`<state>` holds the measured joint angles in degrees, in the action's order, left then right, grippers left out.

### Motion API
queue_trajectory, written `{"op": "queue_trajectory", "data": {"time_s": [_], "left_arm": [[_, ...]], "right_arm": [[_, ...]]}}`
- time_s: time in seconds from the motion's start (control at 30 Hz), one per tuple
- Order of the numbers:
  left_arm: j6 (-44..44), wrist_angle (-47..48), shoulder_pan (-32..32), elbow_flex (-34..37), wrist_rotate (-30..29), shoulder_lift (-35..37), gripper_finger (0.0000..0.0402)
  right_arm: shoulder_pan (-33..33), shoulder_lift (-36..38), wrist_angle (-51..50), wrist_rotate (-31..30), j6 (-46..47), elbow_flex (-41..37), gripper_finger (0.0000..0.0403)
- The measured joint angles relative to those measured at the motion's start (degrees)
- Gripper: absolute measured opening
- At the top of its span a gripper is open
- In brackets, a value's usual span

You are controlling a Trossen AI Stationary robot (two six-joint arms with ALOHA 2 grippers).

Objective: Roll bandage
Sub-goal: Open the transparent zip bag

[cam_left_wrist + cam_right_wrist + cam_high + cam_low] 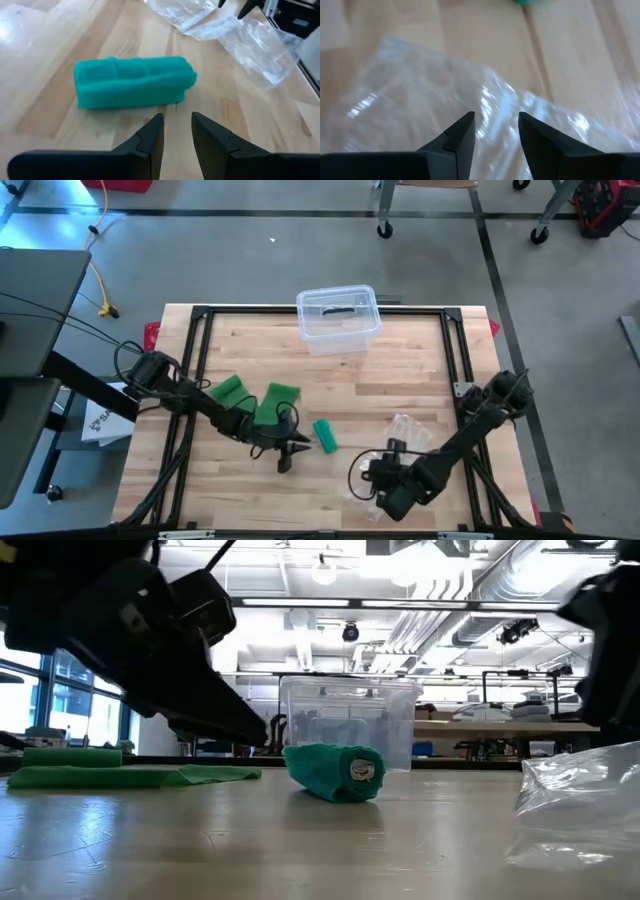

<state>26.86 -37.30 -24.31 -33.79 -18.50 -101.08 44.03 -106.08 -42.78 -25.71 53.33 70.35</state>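
Note:
A rolled teal bandage point(325, 435) lies on its side on the wooden table point(400, 370); it also shows in the low view point(335, 772) and the left wrist view point(132, 82). My left gripper point(177, 125) stands open just short of the roll, on its near-left side point(290, 458), with nothing between its fingers. My right gripper point(495, 125) is open above a crumpled clear plastic bag point(435, 85) at the table's near right point(375, 478). Two flat green bandage pieces point(228, 390) point(278, 400) lie under the left arm.
A clear plastic box point(338, 318) stands at the far middle of the table. The clear bag point(405, 430) lies right of the teal roll. A black metal frame point(455, 350) borders the table. Bare wood stretches between the box and the roll.

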Motion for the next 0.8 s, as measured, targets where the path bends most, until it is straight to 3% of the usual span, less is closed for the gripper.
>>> {"op": "queue_trajectory", "data": {"time_s": [0.17,0.3,0.43,0.6,0.8], "left_arm": [[-3.90,0.08,3.29,-4.33,0.80,-2.18,0.0092],[-6.64,1.35,4.87,-8.53,1.82,-4.63,0.0092],[-9.46,5.64,4.02,-11.91,1.29,-3.71,0.0092],[-13.53,7.83,2.03,-14.70,1.37,-2.75,0.0092],[-12.21,7.82,-0.28,-15.11,1.44,-2.77,0.0092]], "right_arm": [[0.78,0.00,-5.54,1.24,4.87,0.09,0.0142],[1.29,0.63,-10.12,8.58,10.00,2.85,0.0142],[3.50,1.37,-11.14,3.86,8.36,4.25,0.0142],[4.39,1.29,-8.37,1.93,9.04,-2.44,0.0142],[3.41,1.46,6.85,-0.79,11.17,-14.61,0.0139]]}}
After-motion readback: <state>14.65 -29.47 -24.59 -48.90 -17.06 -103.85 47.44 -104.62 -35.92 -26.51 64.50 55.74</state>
